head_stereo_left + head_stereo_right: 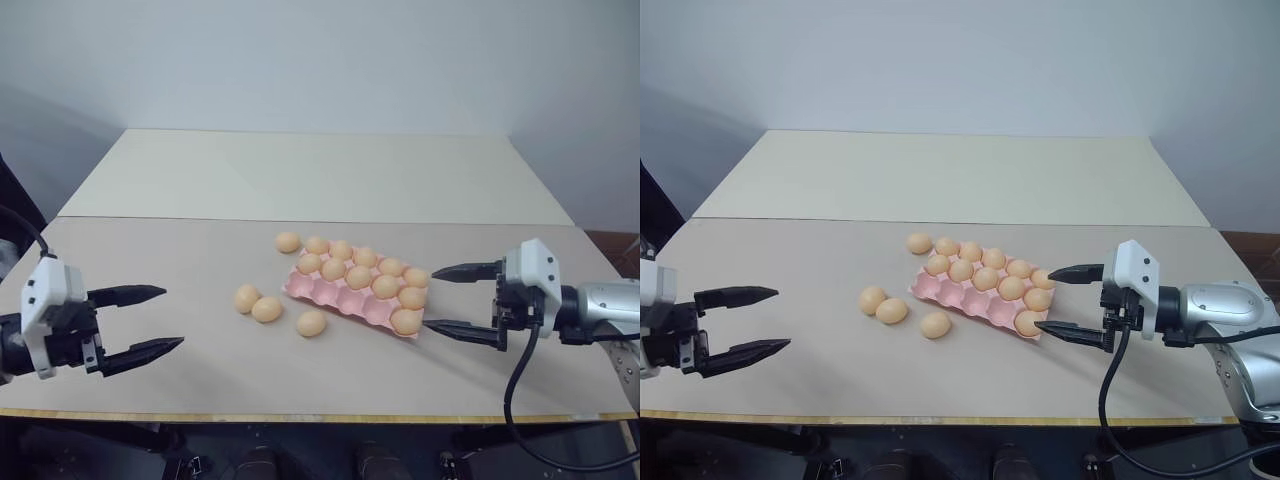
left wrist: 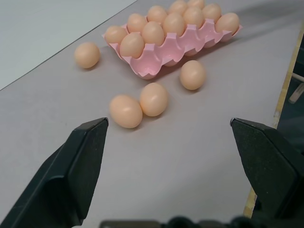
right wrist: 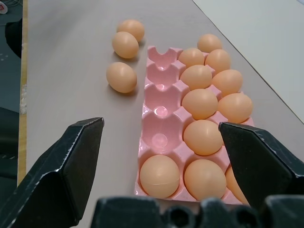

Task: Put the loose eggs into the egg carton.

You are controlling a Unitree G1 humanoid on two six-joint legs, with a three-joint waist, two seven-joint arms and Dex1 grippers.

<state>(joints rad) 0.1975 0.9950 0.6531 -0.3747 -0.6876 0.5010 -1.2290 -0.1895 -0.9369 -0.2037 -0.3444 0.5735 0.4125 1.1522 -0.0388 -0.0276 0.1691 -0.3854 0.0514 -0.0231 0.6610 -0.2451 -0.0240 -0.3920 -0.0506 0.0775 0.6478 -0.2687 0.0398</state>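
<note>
The pink egg carton [image 1: 335, 298] lies slightly right of the table's middle, turned at an angle. Its two far rows hold eggs, and its near row has one egg [image 3: 159, 175] at the right end beside several bare cups [image 3: 161, 95]. Several loose eggs lie on the table: a touching pair [image 1: 257, 304] left of the carton, one [image 1: 311, 323] just in front of it, and one [image 1: 288, 242] at its far left corner. My left gripper [image 1: 172, 318] hovers open and empty well left of the pair. My right gripper [image 1: 430, 298] is open and empty at the carton's right end.
A second, paler table [image 1: 320, 175] adjoins behind, against a plain wall. The near table edge [image 1: 300, 413] runs just below both grippers. A black cable [image 1: 515, 400] hangs from the right wrist.
</note>
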